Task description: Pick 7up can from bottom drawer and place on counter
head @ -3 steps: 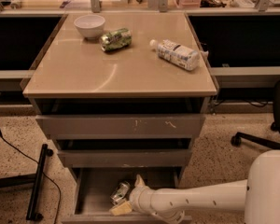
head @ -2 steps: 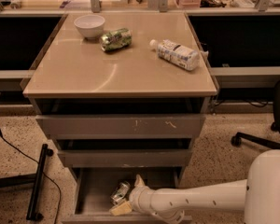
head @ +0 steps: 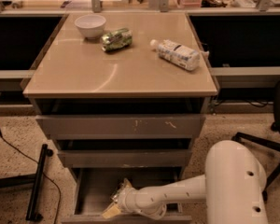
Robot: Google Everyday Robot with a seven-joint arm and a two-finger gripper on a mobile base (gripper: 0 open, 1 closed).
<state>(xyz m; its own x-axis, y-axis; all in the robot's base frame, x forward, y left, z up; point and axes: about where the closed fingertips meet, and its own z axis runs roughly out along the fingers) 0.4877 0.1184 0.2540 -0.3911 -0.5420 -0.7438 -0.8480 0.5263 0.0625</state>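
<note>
The bottom drawer (head: 92, 190) of the grey cabinet is pulled open, showing its plain grey floor. My white arm reaches into it from the right. My gripper (head: 115, 202) is low inside the drawer near its front middle. A small pale, dented can with a hint of green, the 7up can (head: 123, 187), sits right at the gripper; it is not held. The tan counter (head: 121, 76) is the cabinet's top, well above the gripper.
On the counter lie a white bowl (head: 90, 25), a shiny green can (head: 116, 39) on its side and a white-labelled plastic bottle (head: 177, 53) on its side. The two upper drawers stand slightly open. A black stand (head: 37, 183) is at the left and a chair base (head: 256, 141) at the right.
</note>
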